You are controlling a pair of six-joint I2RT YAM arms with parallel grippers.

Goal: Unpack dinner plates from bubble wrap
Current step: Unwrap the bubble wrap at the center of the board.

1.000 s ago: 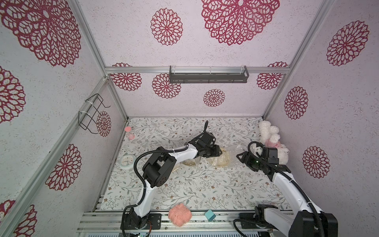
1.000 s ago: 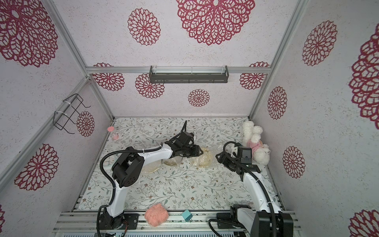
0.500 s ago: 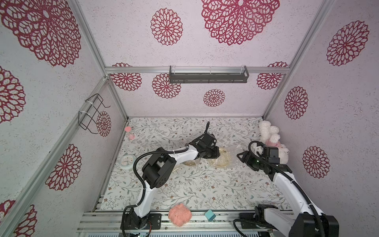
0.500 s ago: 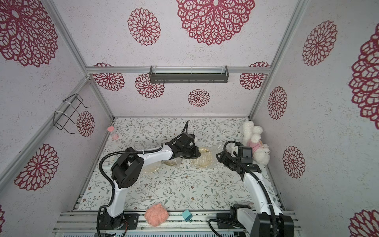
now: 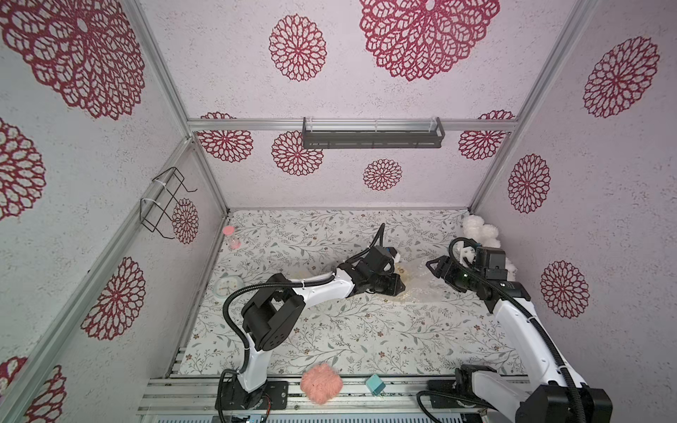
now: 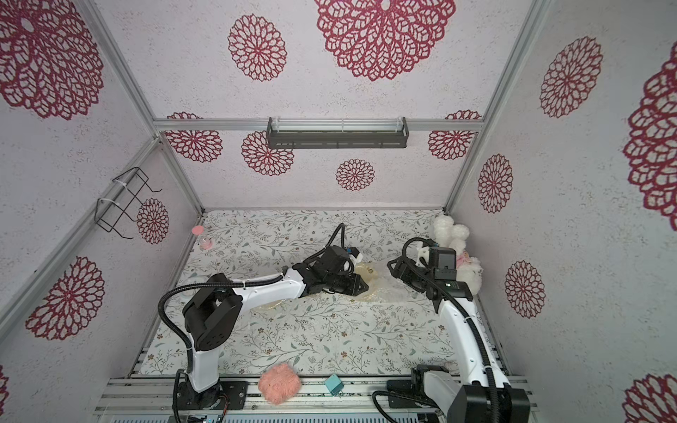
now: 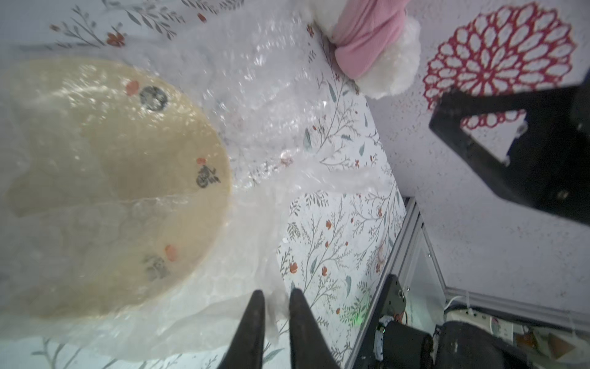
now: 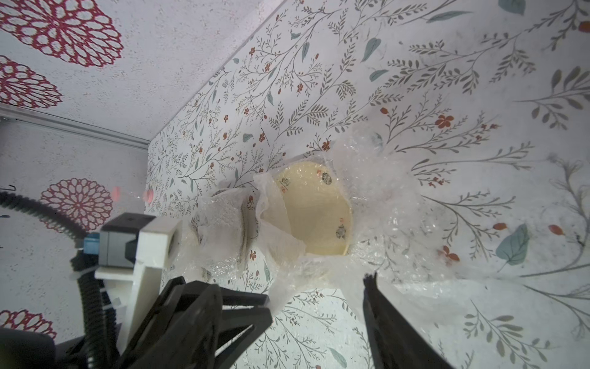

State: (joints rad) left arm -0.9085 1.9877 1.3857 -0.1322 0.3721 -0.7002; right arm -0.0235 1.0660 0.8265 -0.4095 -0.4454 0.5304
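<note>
A pale cream dinner plate [image 7: 127, 179] with small dark motifs lies on the table, half under loose bubble wrap [image 7: 271, 111]. My left gripper [image 7: 276, 295] is shut on a fold of that film just off the plate's rim; in both top views it sits low over the plate [image 5: 397, 290] [image 6: 362, 287]. In the right wrist view the same plate [image 8: 316, 217] lies uncovered in the middle, with a second, still wrapped plate [image 8: 244, 230] beside it. My right gripper [image 5: 437, 274] hovers open over the bubble wrap [image 5: 421, 289], holding nothing; both fingers show.
A white plush toy with pink cloth [image 5: 480, 234] sits in the back right corner, close behind the right arm. A round clock [image 5: 229, 287] lies by the left wall. A pink fuzzy ball [image 5: 321, 382] and a teal cube [image 5: 375, 384] rest on the front rail.
The left gripper's jaws have closed onto the edge of the bubble wrap beside the plate. The right arm has risen a little and stays open.
</note>
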